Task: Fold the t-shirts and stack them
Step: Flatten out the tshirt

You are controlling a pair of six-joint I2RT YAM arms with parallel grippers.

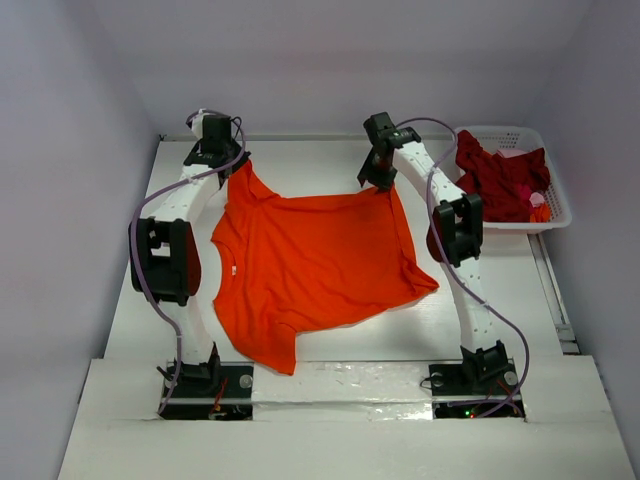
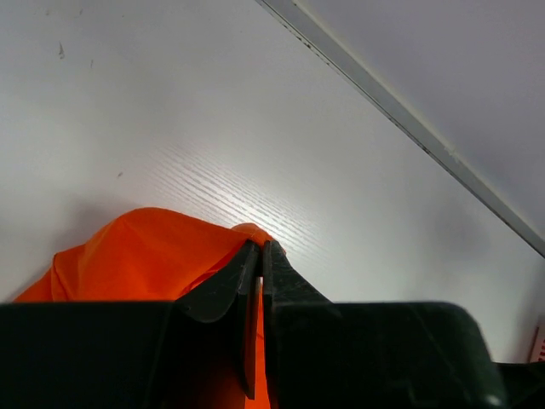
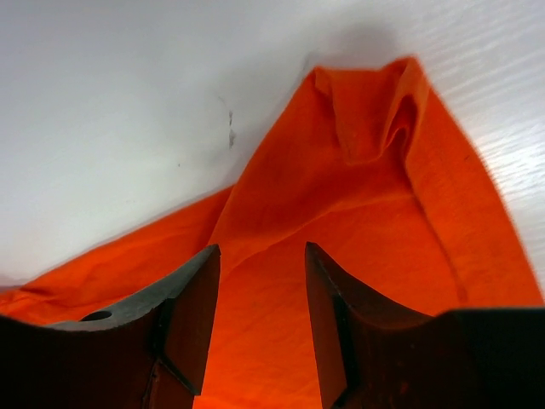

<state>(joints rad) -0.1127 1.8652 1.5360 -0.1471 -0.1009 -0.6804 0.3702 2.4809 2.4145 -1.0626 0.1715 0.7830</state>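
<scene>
Left gripper (image 2: pixel 261 249) pinches an orange shirt (image 1: pixel 320 260) corner. Right gripper (image 3: pixel 260 256) stands half open over cloth: lower it, close, then pull the edge taut.

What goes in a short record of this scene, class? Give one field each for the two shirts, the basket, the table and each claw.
orange t-shirt: spread open on the table, rumpled, not yet folded
red t-shirt: crumpled in the basket
basket: white lattice, at the far right of the table
table: white, holds the orange t-shirt
left claw: shut on a far-left edge of the orange t-shirt
right claw: open, jaws apart over the orange t-shirt's far-right corner
</scene>
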